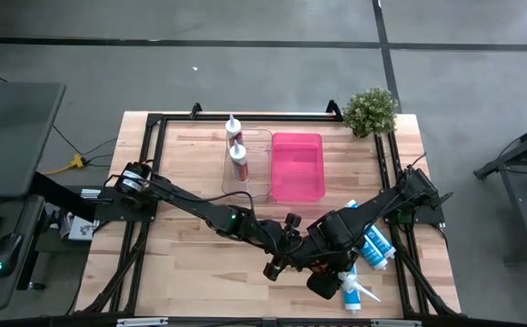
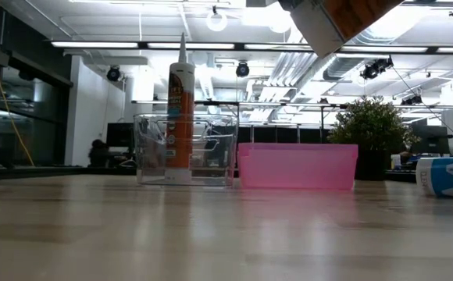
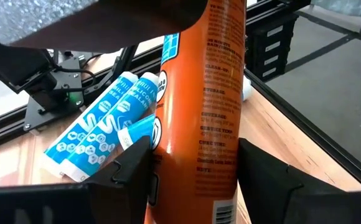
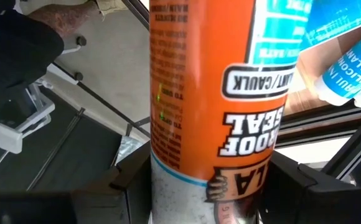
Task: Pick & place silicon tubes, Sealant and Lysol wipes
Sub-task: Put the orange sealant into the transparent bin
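Observation:
An orange sealant tube (image 3: 205, 112) is up in the air between my two grippers near the table's front middle. It also shows in the right wrist view (image 4: 205, 93), and its end shows tilted at the top of the low view (image 2: 344, 19). In the high view the grippers hide all but its white nozzle. My left gripper (image 1: 277, 263) and my right gripper (image 1: 323, 272) meet there, each shut on the tube. Several blue silicone tubes (image 1: 377, 245) lie on the table at the front right. They also show in the left wrist view (image 3: 106, 130). My left gripper pinches the orange tube's round body (image 3: 221, 180) between its two fingers (image 3: 134, 171), which lie across the tube. The tube is lifted clear of the table. My right gripper pinches the same tube's body (image 4: 187, 168) between its two fingers (image 4: 127, 183), also across it, close to the other gripper.
A clear bin (image 1: 262, 173) at the table's far middle holds two upright sealant tubes (image 1: 237, 150). A pink bin (image 1: 297, 166) stands right of it. A potted plant (image 1: 370, 111) is at the far right corner. One blue tube lies by the front edge.

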